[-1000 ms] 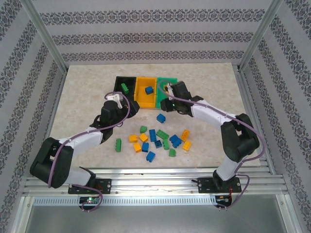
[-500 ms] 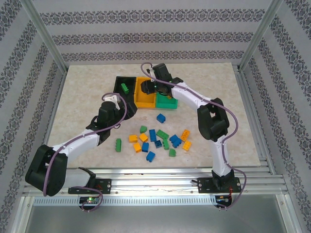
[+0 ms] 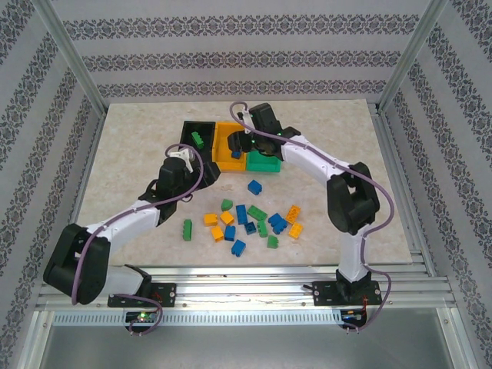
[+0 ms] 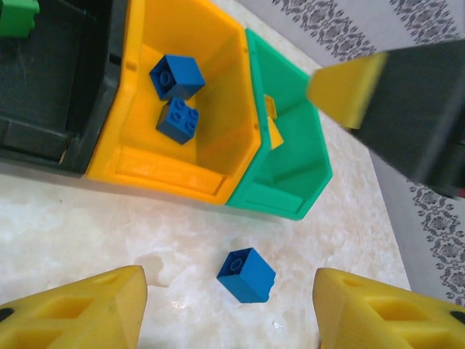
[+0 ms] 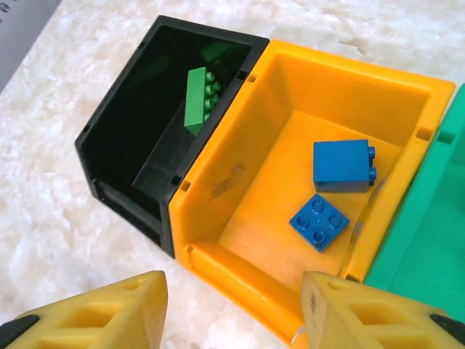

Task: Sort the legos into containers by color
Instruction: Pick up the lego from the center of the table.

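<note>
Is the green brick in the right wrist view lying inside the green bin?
No, the green brick lies inside the black bin, at the far end of the row from the green bin.

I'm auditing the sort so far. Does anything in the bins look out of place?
Yes. A blue brick and a second blue brick lie in the orange bin, and a green brick leans against the wall inside the black bin. Neither colour matches its bin, odd for a colour sort.

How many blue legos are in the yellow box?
2. Both are in the yellow bin: a tipped blue brick toward the back, and a flat blue brick, studs up, just in front of it. Nothing looks hidden there.
</note>
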You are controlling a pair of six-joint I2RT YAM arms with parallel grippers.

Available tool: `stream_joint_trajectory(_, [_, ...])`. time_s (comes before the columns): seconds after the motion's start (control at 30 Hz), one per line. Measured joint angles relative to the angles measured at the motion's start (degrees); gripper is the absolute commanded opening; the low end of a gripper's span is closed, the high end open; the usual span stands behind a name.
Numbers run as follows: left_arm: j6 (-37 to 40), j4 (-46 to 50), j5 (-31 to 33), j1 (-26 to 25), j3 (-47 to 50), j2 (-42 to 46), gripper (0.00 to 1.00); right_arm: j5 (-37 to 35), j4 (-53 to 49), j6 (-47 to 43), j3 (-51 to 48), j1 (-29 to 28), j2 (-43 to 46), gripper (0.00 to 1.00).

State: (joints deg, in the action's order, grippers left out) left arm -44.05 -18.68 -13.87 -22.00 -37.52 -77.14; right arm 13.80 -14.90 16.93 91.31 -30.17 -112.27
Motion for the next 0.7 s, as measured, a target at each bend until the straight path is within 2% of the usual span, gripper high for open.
stream_joint_trajectory(0.2, [0.0,-0.1,-1.5,-0.2,-2.8,-4.6,0.61,1.3,3.0,0.0,-10.8,0.7,7.3,0.52])
stream_joint_trajectory(0.4, [0.7,0.3,-3.5,-2.2,-8.7,-11.1,0.61,0.0,6.3,-0.5,-26.0,1.6,17.0,0.52])
stream_joint_trajectory(0.7, [7.0,6.8,-6.1,-4.5,-16.9,-17.3,0.6,-2.1,12.1,-0.8,-46.4,6.3,29.6,0.52])
